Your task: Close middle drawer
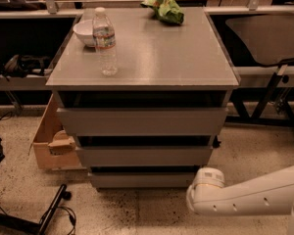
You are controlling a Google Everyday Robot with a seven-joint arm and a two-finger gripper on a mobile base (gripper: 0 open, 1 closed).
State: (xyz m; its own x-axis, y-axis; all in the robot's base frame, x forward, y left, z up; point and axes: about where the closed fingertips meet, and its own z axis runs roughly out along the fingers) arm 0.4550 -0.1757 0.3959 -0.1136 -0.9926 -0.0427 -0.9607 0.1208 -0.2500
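Observation:
The grey cabinet has three handleless drawer fronts stacked under its top (152, 58). The middle drawer (144, 155) is the medium front, between the taller top front (142, 121) and the shortest bottom front (139, 180). A dark gap shows above each front. My white arm comes in from the lower right. Its gripper end (206, 184) is in front of the cabinet's lower right corner, beside the bottom drawer and below the middle one. It does not touch the middle drawer.
A water bottle (106, 40), a white bowl (84, 32) and a green bag (165, 9) sit on the cabinet top. An open cardboard box (51, 143) stands at the cabinet's left. A black stand leg (51, 212) lies on the floor at the lower left. A chair (269, 38) is at the right.

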